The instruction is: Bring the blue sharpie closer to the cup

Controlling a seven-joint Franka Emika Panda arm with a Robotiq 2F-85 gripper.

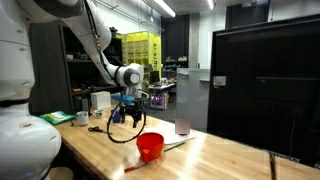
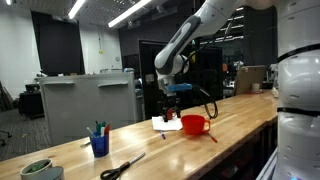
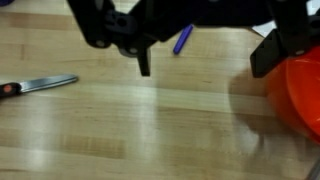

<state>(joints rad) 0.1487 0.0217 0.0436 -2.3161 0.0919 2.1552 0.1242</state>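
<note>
In the wrist view the blue sharpie [image 3: 183, 40] lies on the wooden table between my fingers and close to the gripper body. My gripper [image 3: 205, 65] enters from the top, open and holding nothing, with one finger [image 3: 143, 62] left of the pen. The red cup [image 3: 300, 90] stands at the right edge, just beyond the other finger. In both exterior views the gripper [image 1: 125, 110] [image 2: 172, 103] hangs a little above the table, beside the red cup [image 1: 150, 146] [image 2: 195, 125]. I can make out the sharpie in the second one.
Scissors [image 3: 40, 86] [image 2: 120, 167] lie on the table to one side. A long thin stick [image 1: 176, 147] rests by the red cup. A grey-white cup [image 1: 182, 127], a blue cup of pens [image 2: 99, 143], white paper [image 2: 163, 124] and a bowl [image 2: 40, 170] also stand on the table.
</note>
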